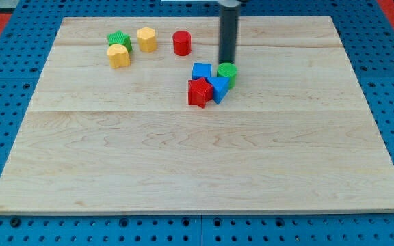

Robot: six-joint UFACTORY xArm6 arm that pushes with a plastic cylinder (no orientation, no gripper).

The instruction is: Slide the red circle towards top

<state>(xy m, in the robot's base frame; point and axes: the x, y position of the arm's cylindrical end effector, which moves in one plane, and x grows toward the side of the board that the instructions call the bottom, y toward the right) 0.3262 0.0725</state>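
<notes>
The red circle (181, 43) stands near the view's top, a little left of centre. My tip (226, 61) is at the end of the dark rod, to the right of and slightly below the red circle, with a gap between them. The tip sits just above the green circle (227, 71).
A cluster lies below my tip: a blue block (201, 70), a red star (200, 92) and a blue block (218, 89) beside the green circle. At the upper left are a green block (120, 39), a yellow heart (118, 56) and a yellow block (146, 39). The wooden board (197, 171) lies on a blue pegboard.
</notes>
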